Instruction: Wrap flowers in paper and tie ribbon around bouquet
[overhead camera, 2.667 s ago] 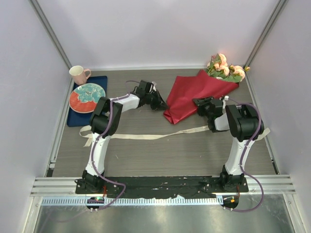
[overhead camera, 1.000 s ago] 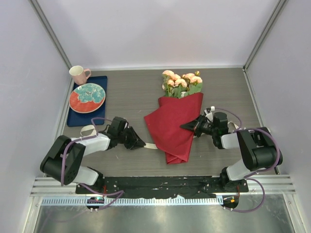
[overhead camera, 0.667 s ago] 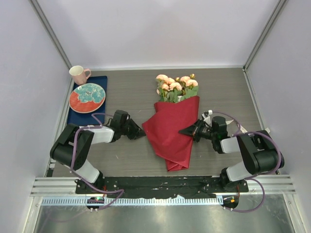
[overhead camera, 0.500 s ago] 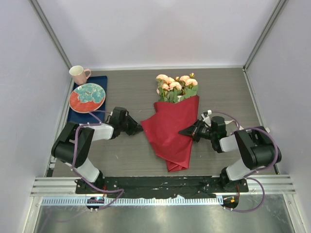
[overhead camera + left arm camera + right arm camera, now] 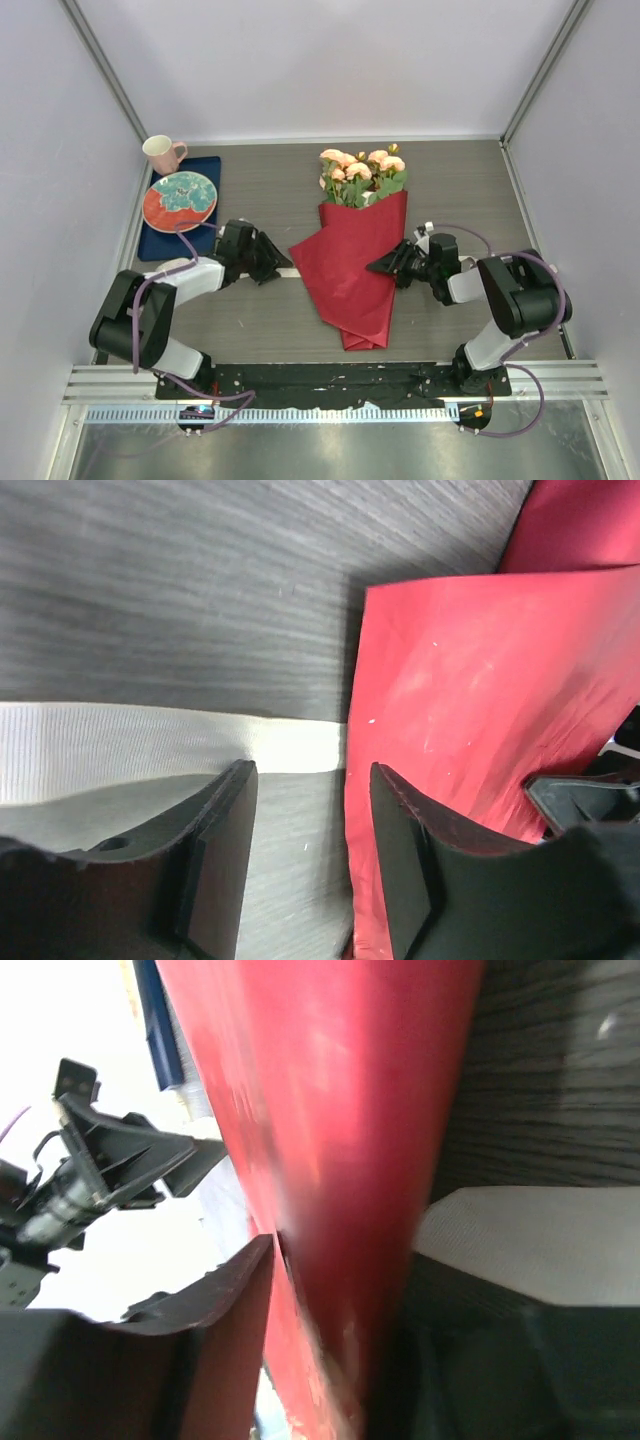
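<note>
A: Entry one, nearest the arm bases?
B: Bouquet (image 5: 352, 262), lying on the table (image 5: 455, 190) between the arms. Long axis runs near to far, slightly tilted. The closed tip of the red paper (image 5: 362, 330) points toward the bases.
A: Either side of it?
B: Left gripper (image 5: 272, 268): jaws apart, holding nothing. The cream ribbon (image 5: 140, 742) lies flat on the table beneath it and runs to the paper's left edge. Right gripper (image 5: 378, 265): the paper's right edge fills the gap between its jaws. Pressing or released, cannot tell.
A: Far end?
B: Flowers (image 5: 360, 172), pink-peach roses, blooms toward the back wall. Far left: blue tray (image 5: 152, 243), plate (image 5: 180, 200), mug (image 5: 160, 153).
A: Status?
B: Wrapping looks done. Ribbon not yet round the cone. Crossing and tying remain, by my reckoning.
</note>
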Controlling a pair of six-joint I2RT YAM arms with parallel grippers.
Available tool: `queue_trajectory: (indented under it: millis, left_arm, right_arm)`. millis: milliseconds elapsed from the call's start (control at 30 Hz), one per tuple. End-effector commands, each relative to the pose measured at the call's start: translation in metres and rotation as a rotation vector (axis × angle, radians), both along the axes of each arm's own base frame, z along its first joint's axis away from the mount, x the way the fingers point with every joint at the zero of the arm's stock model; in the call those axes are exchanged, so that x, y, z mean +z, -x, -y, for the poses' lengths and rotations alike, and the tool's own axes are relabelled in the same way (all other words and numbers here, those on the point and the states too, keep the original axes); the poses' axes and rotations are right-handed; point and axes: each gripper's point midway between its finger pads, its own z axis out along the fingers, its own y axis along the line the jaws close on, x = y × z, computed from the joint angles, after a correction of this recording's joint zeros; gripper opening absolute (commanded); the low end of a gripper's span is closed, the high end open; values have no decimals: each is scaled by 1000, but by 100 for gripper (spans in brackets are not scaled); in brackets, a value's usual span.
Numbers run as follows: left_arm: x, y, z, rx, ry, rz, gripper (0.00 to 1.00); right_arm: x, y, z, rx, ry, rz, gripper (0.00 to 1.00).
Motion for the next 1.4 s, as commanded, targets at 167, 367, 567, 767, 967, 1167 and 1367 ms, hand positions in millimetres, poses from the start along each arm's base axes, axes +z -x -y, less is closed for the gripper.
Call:
queue_trajectory:
  millis: [167, 367, 567, 767, 967, 1167, 1367]
  left_arm:
    - [44, 28, 11, -143, 87, 91, 67]
    - [51, 49, 57, -302, 160, 63, 75]
    - [47, 47, 72, -289, 189, 79, 85]
    - [47, 36, 93, -317, 232, 105, 80]
    - [50, 12, 113, -327, 265, 136, 26]
    - [56, -3, 126, -361, 272, 163, 4]
    - [31, -18, 133, -390, 207, 122, 0]
  right_arm:
    - [12, 4, 57, -13, 501, 52, 73]
    - [19, 16, 87, -36, 675, 25, 79]
    - [24, 29, 88, -60, 680, -5, 82]
    - [44, 44, 66, -46, 658, 45, 81]
    - [56, 63, 33, 33, 546, 82, 61]
    - [57, 92, -26, 225, 339, 112, 25]
    - [47, 97, -53, 284, 301, 116, 23]
